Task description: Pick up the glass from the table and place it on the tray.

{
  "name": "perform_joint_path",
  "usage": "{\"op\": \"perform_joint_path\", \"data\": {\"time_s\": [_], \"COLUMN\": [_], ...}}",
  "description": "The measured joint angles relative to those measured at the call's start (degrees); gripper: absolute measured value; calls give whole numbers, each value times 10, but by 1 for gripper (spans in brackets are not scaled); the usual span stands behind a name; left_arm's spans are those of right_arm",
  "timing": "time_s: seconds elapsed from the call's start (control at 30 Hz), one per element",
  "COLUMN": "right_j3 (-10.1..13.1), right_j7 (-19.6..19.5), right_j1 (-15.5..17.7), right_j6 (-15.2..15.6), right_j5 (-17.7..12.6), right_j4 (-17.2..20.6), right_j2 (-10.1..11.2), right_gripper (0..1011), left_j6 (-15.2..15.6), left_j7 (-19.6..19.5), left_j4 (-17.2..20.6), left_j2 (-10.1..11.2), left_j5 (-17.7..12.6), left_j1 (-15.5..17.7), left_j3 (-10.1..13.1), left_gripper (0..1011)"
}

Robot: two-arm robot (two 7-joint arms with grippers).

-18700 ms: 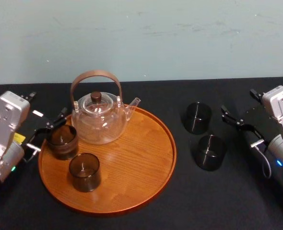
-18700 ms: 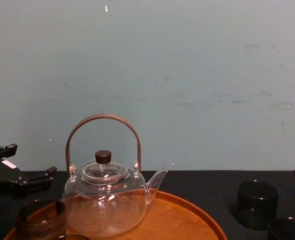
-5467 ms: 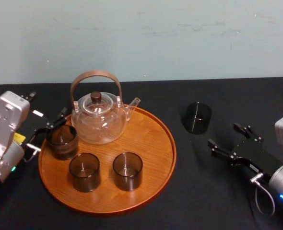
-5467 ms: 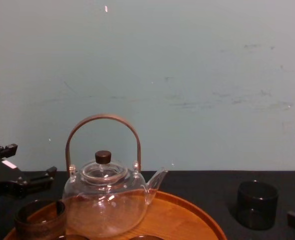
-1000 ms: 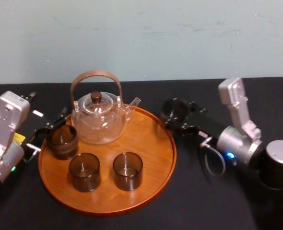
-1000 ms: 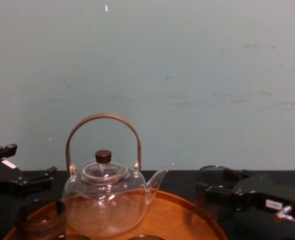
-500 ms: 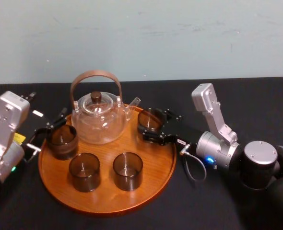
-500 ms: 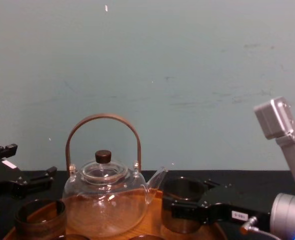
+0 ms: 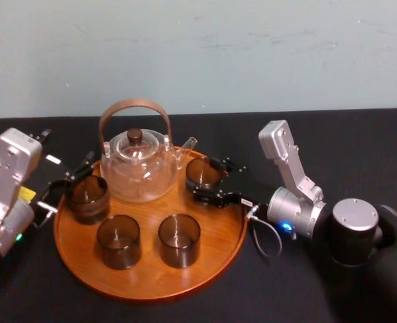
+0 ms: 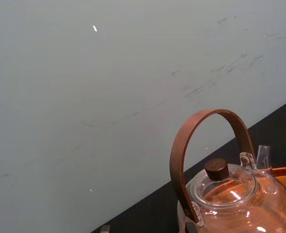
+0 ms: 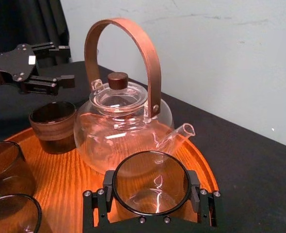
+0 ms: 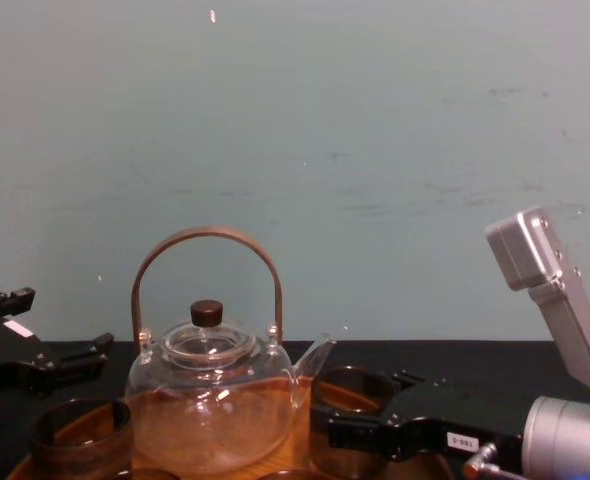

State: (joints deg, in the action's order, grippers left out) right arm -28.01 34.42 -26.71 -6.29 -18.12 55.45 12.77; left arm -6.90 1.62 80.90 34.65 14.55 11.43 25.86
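My right gripper (image 9: 204, 179) is shut on a smoky brown glass (image 9: 201, 172), one finger on each side of it. In the right wrist view that glass (image 11: 151, 170) sits between the black fingers (image 11: 95, 206), upright, low over the orange-brown wooden tray (image 11: 65, 170), just in front of the teapot's spout. I cannot tell whether its base touches the wood. The chest view shows the glass (image 12: 347, 392) beside the spout, held in the right gripper (image 12: 375, 436). My left gripper (image 9: 67, 183) is parked, open, at the tray's (image 9: 208, 249) left rim.
A glass teapot (image 9: 136, 168) with a brown arched handle stands at the back of the tray. Three more brown glasses stand on the tray: one at the left (image 9: 87, 197) and two at the front (image 9: 118, 240) (image 9: 179, 239). Black cloth covers the table (image 9: 306, 282).
Since the earlier pictures my right gripper has carried the glass leftward from beyond the tray's right rim to over the tray, beside the teapot's spout. The left arm has not moved.
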Motion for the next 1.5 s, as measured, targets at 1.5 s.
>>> {"op": "perform_joint_path", "data": {"time_s": [1.5], "right_j3": [3], "right_j7": [-1], "right_j1": [18], "right_j6": [-10], "right_j5": [-4], "right_j4": [41], "right_j2": [16], "right_gripper": [1002], "left_j6": [0], "left_j7": [0], "left_j4": [0], "left_j2": [0], "left_j5": [0], "left_j1": [0], "left_j3": [0], "left_gripper": [1001]}}
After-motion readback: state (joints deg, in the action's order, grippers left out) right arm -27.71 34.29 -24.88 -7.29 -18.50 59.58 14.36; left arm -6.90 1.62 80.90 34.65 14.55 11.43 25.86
